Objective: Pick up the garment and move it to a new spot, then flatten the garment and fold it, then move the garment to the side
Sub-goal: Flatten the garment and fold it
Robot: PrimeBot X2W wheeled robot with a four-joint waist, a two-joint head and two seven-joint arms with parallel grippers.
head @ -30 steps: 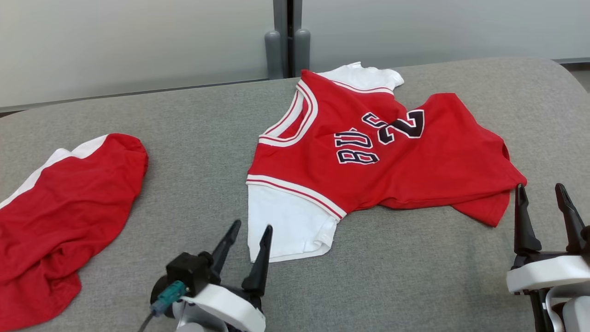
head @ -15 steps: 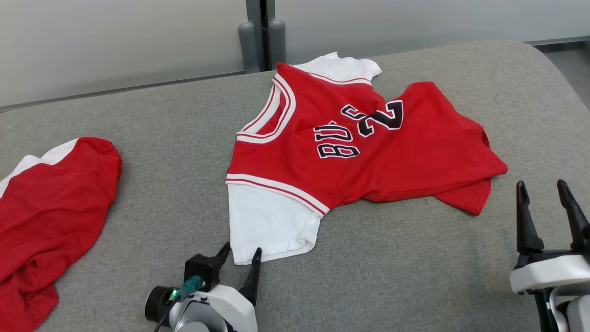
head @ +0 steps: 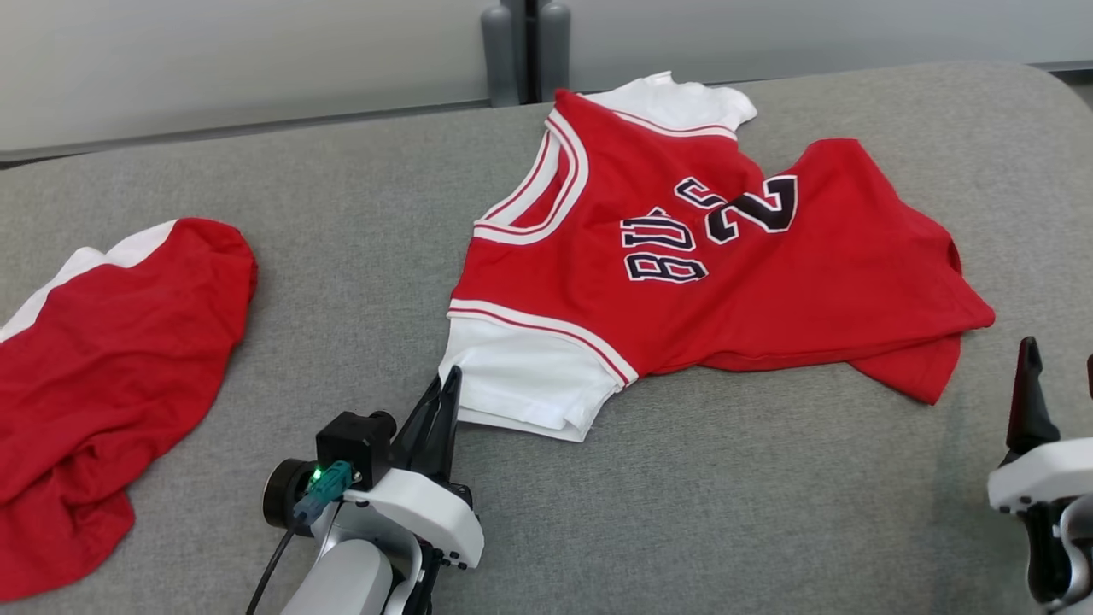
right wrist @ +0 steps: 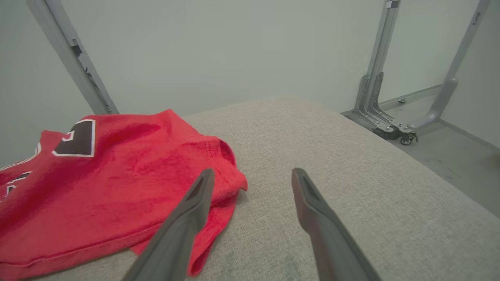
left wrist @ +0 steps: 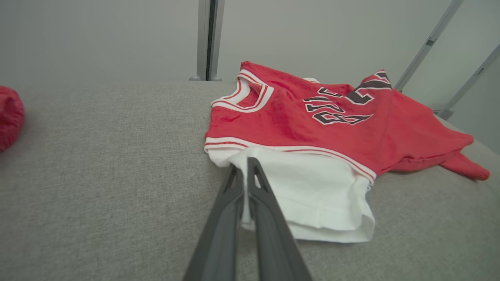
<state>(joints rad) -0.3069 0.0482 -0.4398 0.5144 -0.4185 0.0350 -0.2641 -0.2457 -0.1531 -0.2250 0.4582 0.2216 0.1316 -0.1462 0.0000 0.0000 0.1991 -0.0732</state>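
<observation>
Left gripper (head: 446,391): my two fingers are pressed together on the left edge of the near sleeve (head: 523,386). In the left wrist view a strip of white cloth shows between the fingers of this gripper (left wrist: 244,167), so the sleeve is pinched, not merely touched. The sleeve lies bunched in soft folds beside the tips.

Right gripper (head: 1059,369): my fingers stand spread and hold nothing. The head view's right edge cuts off the outer finger. In the right wrist view the gripper (right wrist: 253,174) hangs over the grey padded surface (head: 726,512), with its inner finger above the jersey's hem corner.

Jersey (head: 726,256): it lies front up on the middle of the padded surface. Its long axis runs across me, with the neckline toward my left and the hem toward my right. The shoulder line runs near to far, and the far sleeve (head: 683,102) lies at the back edge. A crease crosses the chest, so only "BU", "S" and "2" can be read. The hem corner is doubled under itself.

Second red garment (head: 111,359): it lies crumpled well apart at my left and is cut off by the frame edge.
</observation>
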